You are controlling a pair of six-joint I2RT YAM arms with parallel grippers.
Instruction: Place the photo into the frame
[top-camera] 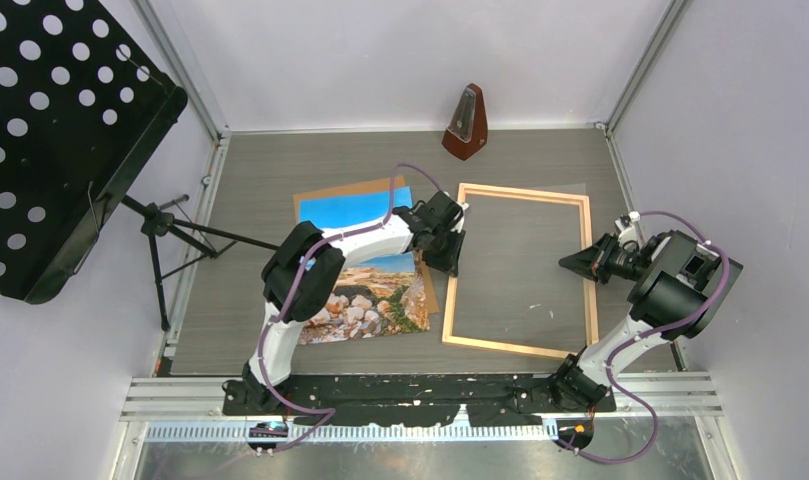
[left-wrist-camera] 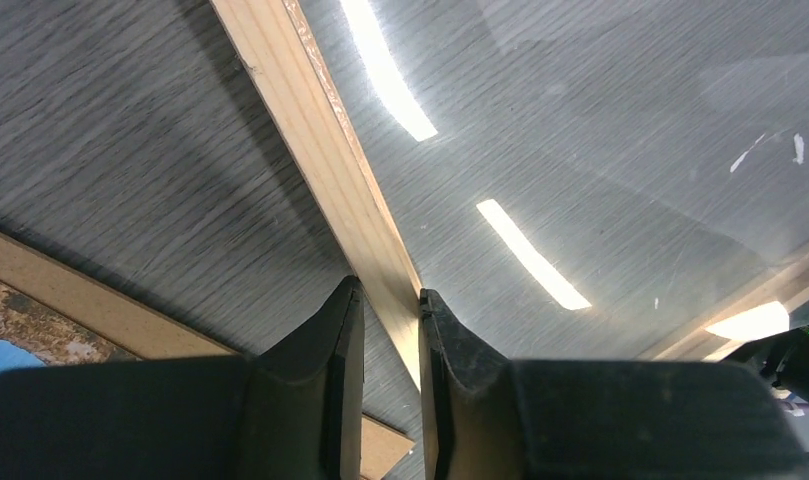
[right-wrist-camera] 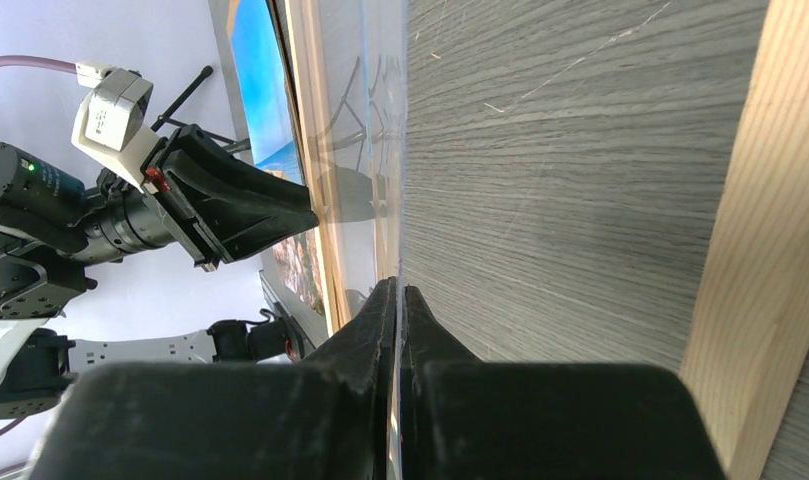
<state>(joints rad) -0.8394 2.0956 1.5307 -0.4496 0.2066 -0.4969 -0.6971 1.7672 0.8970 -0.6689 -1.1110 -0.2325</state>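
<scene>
The photo [top-camera: 365, 290] lies face up on a brown backing board [top-camera: 320, 195], left of the light wood frame [top-camera: 520, 192], which lies flat on the grey table. My left gripper [top-camera: 450, 240] sits on the frame's left rail near its middle. In the left wrist view the fingers [left-wrist-camera: 390, 295] straddle and pinch that rail [left-wrist-camera: 320, 140]. My right gripper [top-camera: 570, 262] is at the frame's right rail. In the right wrist view it [right-wrist-camera: 400, 288] is shut on the edge of the clear sheet [right-wrist-camera: 380, 120], held over the frame opening. The photo [right-wrist-camera: 260, 90] shows beyond.
A brown metronome [top-camera: 467, 122] stands at the back centre. A black perforated music stand [top-camera: 50, 130] on a tripod [top-camera: 170, 240] fills the left side. Grey walls close in the table on three sides.
</scene>
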